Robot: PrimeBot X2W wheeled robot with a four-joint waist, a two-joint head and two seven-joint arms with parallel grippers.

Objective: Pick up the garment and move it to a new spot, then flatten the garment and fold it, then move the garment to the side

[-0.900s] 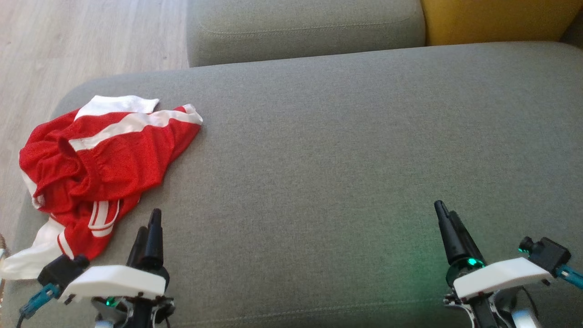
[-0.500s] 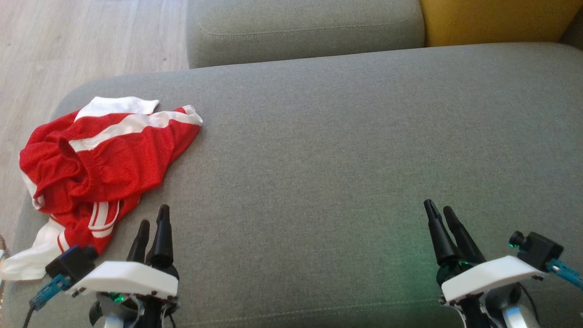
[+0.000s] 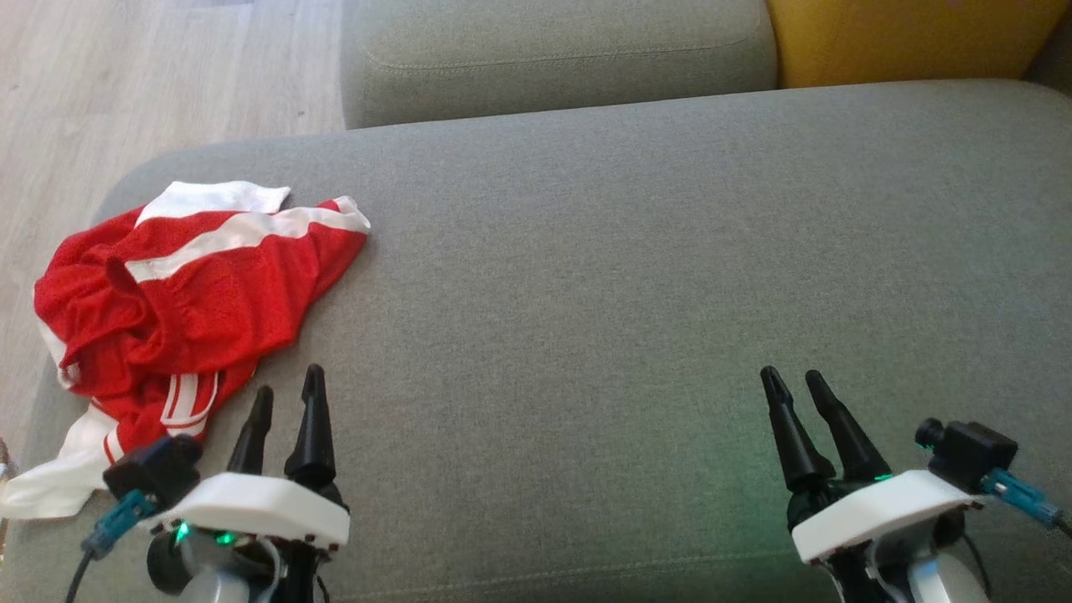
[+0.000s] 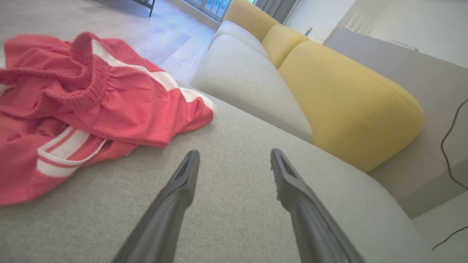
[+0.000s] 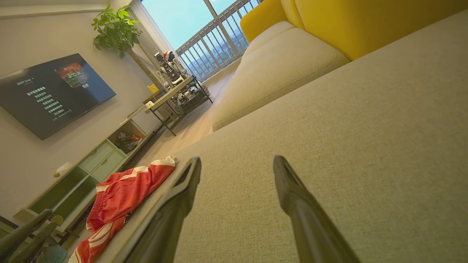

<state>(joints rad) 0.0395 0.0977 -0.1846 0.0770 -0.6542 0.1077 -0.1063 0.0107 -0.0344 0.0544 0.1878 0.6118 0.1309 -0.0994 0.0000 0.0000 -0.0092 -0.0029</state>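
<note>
The red, white-striped garment (image 3: 180,293) lay crumpled at the left end of the grey seat cushion (image 3: 628,251). Its white hem (image 3: 50,490) trailed toward the near-left corner, close to the wooden floor (image 3: 100,75). The left gripper (image 3: 289,381) hovered just beside the heap's near edge, fingers spread wide with nothing between them. The right gripper (image 3: 790,375) stood well apart by the cushion's near edge toward the right, equally spread and empty.

The step in hand looked to be the first pick-up. To do it well, the left gripper would need to swing left and take the raised ridge of the elastic waistband (image 4: 93,73), which stood proud of the pile. The flat striped panel would be a poorer hold, since the fingers would mostly dig into upholstery there. How many layers lay under that ridge could not be told from the folds.

The bare middle of the cushion offered the obvious new spot. A lift high enough to bring the hanging hem clear would keep the cloth from catching on the left edge.
</note>
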